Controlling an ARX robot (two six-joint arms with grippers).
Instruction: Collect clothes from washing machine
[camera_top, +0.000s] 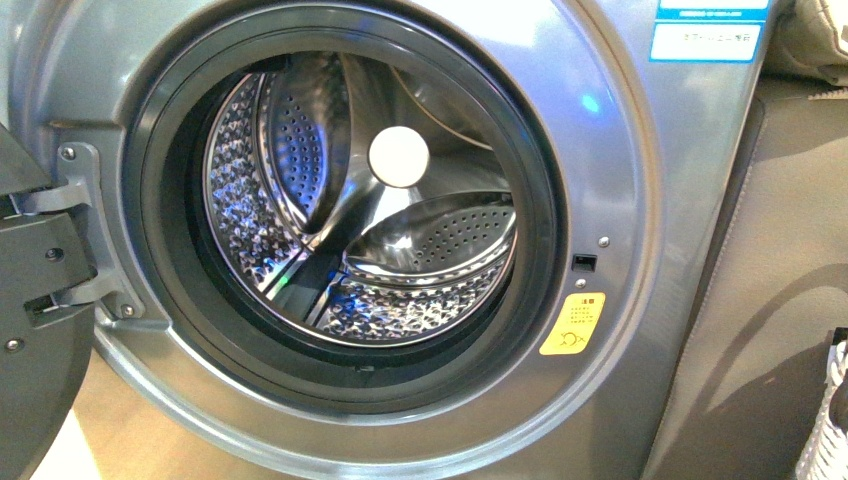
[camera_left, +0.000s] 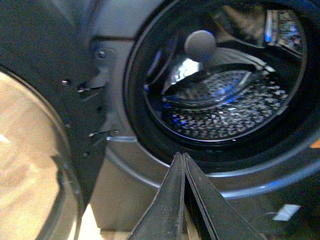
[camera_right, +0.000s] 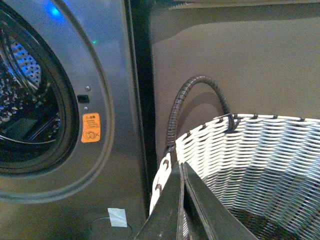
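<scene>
The silver-grey washing machine (camera_top: 620, 170) fills the front view, its dark-framed door (camera_top: 35, 330) swung open to the left. The perforated steel drum (camera_top: 400, 270) shows only metal; the clothes are out of view in every frame. Neither gripper appears in the front view. In the left wrist view my left gripper (camera_left: 181, 156) is shut with nothing in it, pointing at the black rubber rim (camera_left: 150, 145) below the porthole of the washing machine (camera_left: 120, 20). My right gripper (camera_right: 179, 165) is shut and empty, over the near rim of the woven basket (camera_right: 260, 150), right of the washing machine (camera_right: 115, 60).
The basket has a dark looped handle (camera_right: 195, 90) and stands beside the machine against a grey-brown wall (camera_right: 240, 60). A yellow sticker (camera_top: 572, 322) sits right of the porthole. The open door's glass (camera_left: 25, 175) lies at the left. A sliver of the basket (camera_top: 830, 410) shows at the far right.
</scene>
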